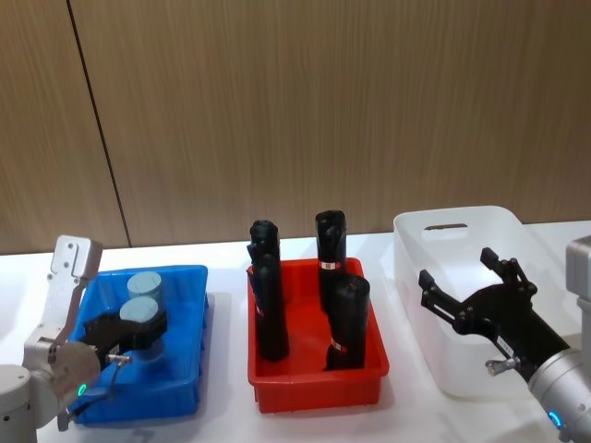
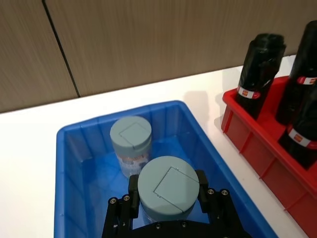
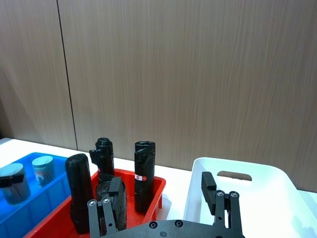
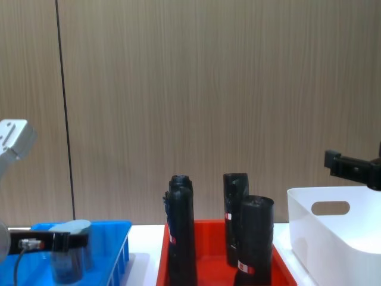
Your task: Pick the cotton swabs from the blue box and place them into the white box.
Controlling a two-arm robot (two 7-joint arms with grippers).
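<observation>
Two jars of swabs stand upright in the blue box (image 2: 67,148), at the left end of the desk (image 1: 226,406). The far jar (image 2: 130,136) sits alone near the back wall. The near jar (image 2: 168,186) is between the fingers (image 2: 202,183) of the left gripper (image 2: 167,191). The fingers are closed on its sides just under the lid, so its long axis runs straight up between them. In the chest view its lid sits about level with the box rim, and I cannot tell whether its base is touching the box floor.

The white box (image 1: 429,351) lies well to the right, at the other end of the desk. Between the two boxes sits the red tray (image 1: 314,383) with its black rolls (image 1: 331,249), which stand much taller than the jar. The carry depends on this: the jar has to go sideways to the right, and the rolls are in the direct line (so it probably needs height first, or a path that skirts them).

The right gripper (image 1: 459,277) hangs at the near side of the white box with its fingers spread wide and nothing in them. It is the nearer arm to the goal, while the left is the nearer arm to the jars.
</observation>
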